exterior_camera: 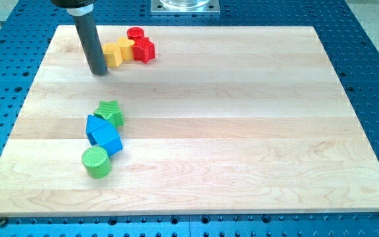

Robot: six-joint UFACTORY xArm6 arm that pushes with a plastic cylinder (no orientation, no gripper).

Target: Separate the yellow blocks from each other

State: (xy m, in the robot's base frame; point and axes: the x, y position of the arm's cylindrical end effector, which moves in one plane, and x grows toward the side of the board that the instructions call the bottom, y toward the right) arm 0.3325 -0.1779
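Two yellow blocks touch each other near the board's top left: one yellow block [113, 54] on the left and a second yellow block [126, 47] just right of it. My tip [99, 72] stands just left of and slightly below the left yellow block, very close to it. A red star-shaped block [143, 50] touches the right yellow block, and a red cylinder [135, 34] sits just above them.
A green star block [110, 112], two blue blocks [96, 125] [108, 140] and a green cylinder [96, 161] form a cluster at the left middle of the wooden board [242, 131]. A metal mount [185, 6] sits beyond the top edge.
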